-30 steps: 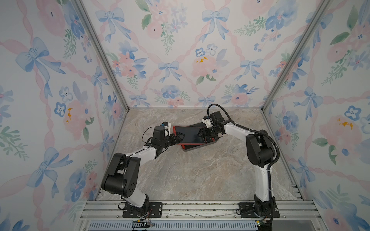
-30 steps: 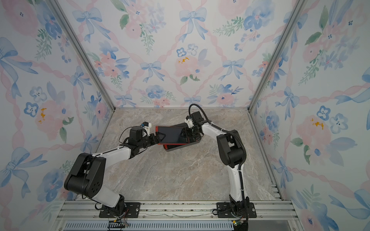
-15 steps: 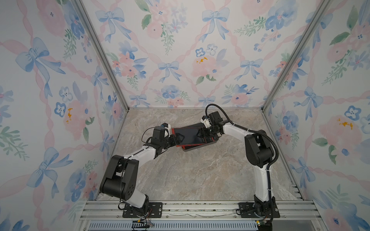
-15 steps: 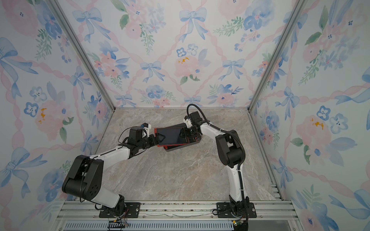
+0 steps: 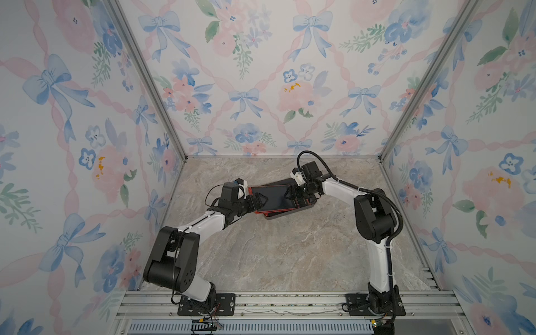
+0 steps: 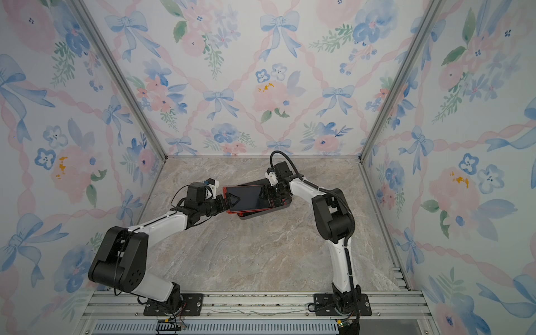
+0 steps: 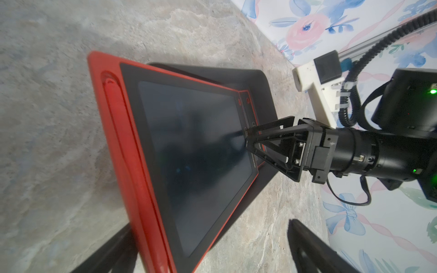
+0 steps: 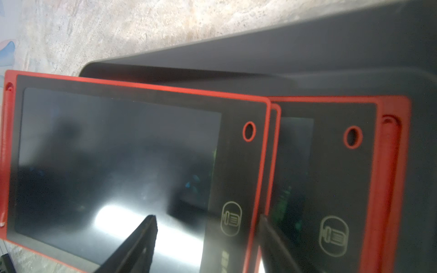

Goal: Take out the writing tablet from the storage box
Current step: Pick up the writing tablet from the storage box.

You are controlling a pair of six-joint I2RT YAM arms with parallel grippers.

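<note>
Red-framed tablet (image 7: 194, 151) is halfway out: right fingers (image 8: 139, 245) stand part open over its button end, which hangs over the box (image 7: 260, 82) and a second tablet (image 8: 331, 165); left fingers (image 7: 314, 248) stand released astride the opposite end, above the counter (image 7: 59, 141). Clearing the box and setting it down remain.

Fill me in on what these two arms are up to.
The right gripper is part open over one end of the top writing tablet, which sticks out past the storage box. The left gripper is wide open around the tablet's other end, not gripping it. A second tablet lies in the box underneath.
</note>
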